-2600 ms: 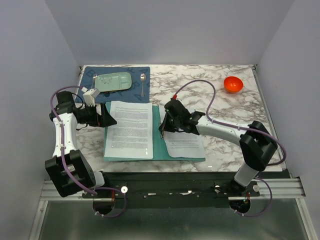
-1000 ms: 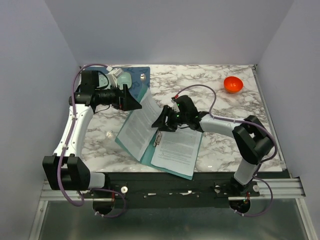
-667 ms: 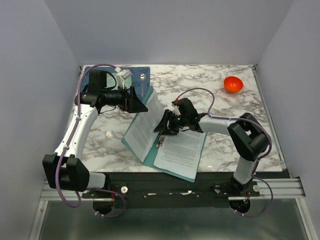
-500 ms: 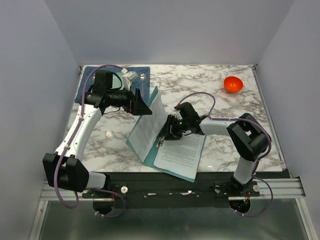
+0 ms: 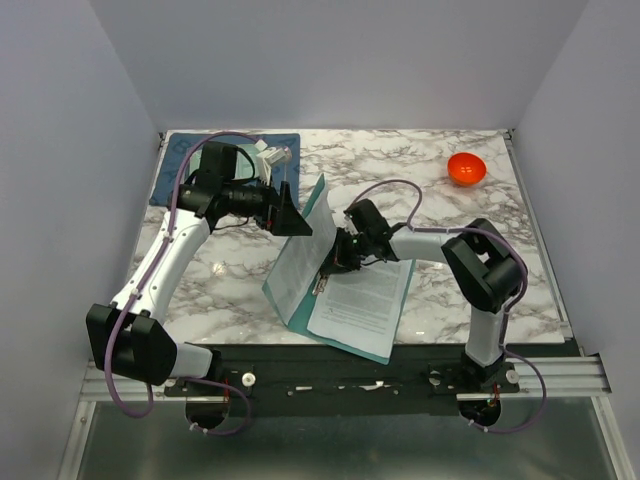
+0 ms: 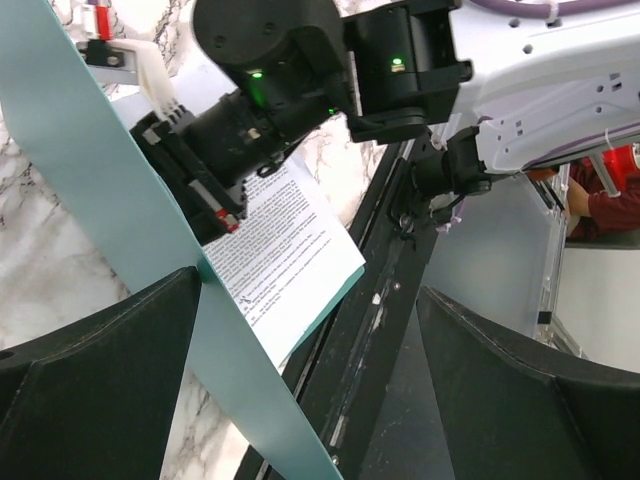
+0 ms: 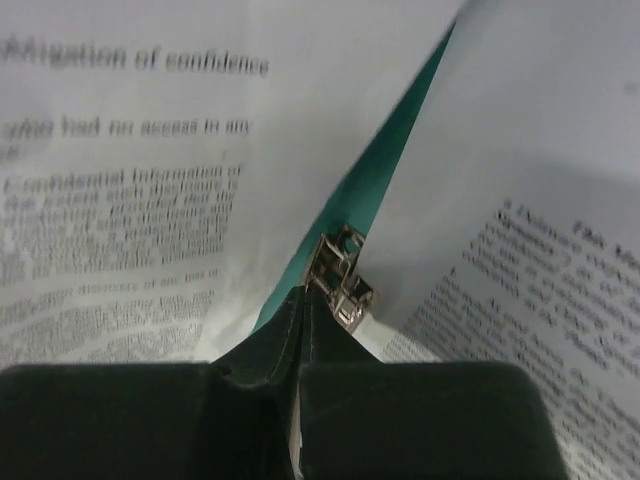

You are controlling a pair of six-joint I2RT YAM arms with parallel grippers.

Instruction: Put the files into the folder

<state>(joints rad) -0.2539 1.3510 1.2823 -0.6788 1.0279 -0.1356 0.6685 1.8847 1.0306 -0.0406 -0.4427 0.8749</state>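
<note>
Closed tight on nothing visible, the right pincer [image 7: 302, 300] is hovering just behind the metal clip [image 7: 342, 285] in the spine of the folder [image 7: 390, 170]. The files [image 5: 362, 298], lying inside on either side of it, are looking thin and floppy, probably best pinched at a free edge. Farther left, the left pincer [image 6: 308, 300], gaping wide, is propping the light, bendy teal cover [image 6: 110, 200] half upright.

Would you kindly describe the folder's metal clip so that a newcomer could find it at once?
On the marble table lies a half-open teal folder, printed sheets on both flaps. In its crease, just beyond the shut right pincer, sits the clip: small, silvery, the only metal part among paper and teal.
</note>
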